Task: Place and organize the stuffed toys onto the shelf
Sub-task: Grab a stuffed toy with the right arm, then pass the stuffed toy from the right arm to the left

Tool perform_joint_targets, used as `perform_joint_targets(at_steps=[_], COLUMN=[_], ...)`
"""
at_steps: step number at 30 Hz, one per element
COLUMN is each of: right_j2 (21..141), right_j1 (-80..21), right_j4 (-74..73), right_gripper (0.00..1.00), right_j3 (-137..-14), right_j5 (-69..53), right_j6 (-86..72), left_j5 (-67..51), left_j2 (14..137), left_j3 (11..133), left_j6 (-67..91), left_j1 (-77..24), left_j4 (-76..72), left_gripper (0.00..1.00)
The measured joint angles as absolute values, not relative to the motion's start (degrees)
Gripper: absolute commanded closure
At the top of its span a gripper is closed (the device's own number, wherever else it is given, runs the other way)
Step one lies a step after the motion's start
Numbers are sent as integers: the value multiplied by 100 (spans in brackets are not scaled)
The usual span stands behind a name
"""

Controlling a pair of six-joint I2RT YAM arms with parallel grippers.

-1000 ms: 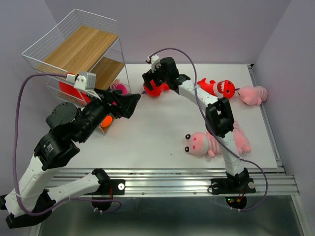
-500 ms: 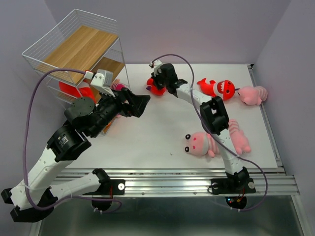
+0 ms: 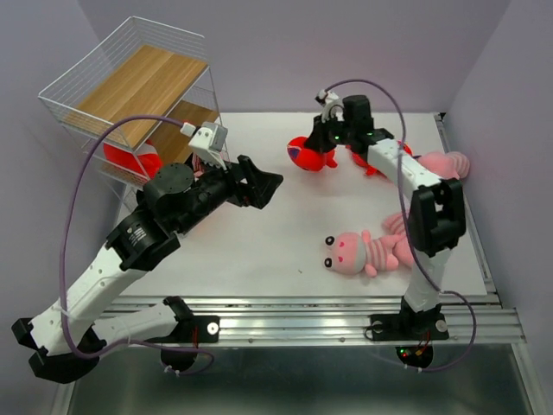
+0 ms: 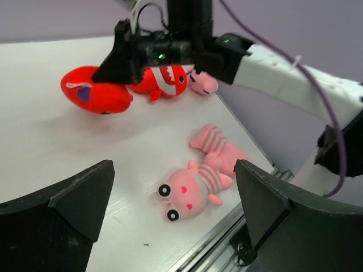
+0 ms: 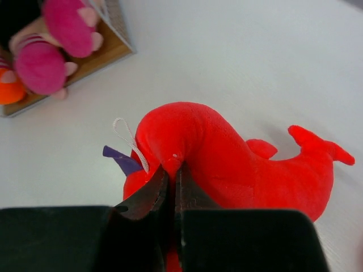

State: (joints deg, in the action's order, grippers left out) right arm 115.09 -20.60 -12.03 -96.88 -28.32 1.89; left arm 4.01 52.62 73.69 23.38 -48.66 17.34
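Note:
My right gripper is shut, pinching a fold of a red whale toy at the back middle of the table. Just right of it lies a red toothy fish, with a small pink toy beyond. A pink frog-like toy lies near the front, beside a pink striped toy. My left gripper hangs open above the table's middle, holding nothing. The wire shelf stands back left, with a red toy and dark pink toys on its lower tiers.
The right arm arches over the pink toys at the right. The left arm's cable loops in front of the shelf. The table's metal front rail runs along the near edge, and purple walls close in behind and at both sides.
The right gripper shut on the red whale and carried it rightward, away from the shelf. The left arm swung from the shelf's front toward the table's middle, still open.

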Motion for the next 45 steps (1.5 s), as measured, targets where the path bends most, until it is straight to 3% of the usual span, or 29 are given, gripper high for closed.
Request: perform_joint_targets(at_steps=[6, 10, 16, 21, 29, 45], right_j2=[9856, 9185, 8901, 8545, 8058, 8090], right_j1=[-1623, -1695, -1750, -1750, -1894, -2222], right_j4=[-1984, -3715, -6429, -7286, -7638, -7669], right_gripper=[99, 99, 99, 99, 99, 99], right_j3=[-9185, -9190, -9157, -8847, -8844, -8941], right_j5=[-4689, -5701, -6156, -6169, -6547, -6897], right_j6=[690, 2128, 4543, 5253, 5306, 4893], left_j5=[-167, -742, -1385, -1741, -1509, -880], left_j2=[5548, 5542, 5459, 5631, 6130, 6486], left_j3=[7349, 7177, 6698, 6337, 6106, 5909], left_j6=[1870, 1037, -454, -1245, -1584, -1448], left_j1=[-4910, -5070, -5256, -5465, -6154, -6381], left_j4=[1590, 1420, 1278, 1238, 947, -23], left_gripper=[1, 1, 1, 1, 1, 4])
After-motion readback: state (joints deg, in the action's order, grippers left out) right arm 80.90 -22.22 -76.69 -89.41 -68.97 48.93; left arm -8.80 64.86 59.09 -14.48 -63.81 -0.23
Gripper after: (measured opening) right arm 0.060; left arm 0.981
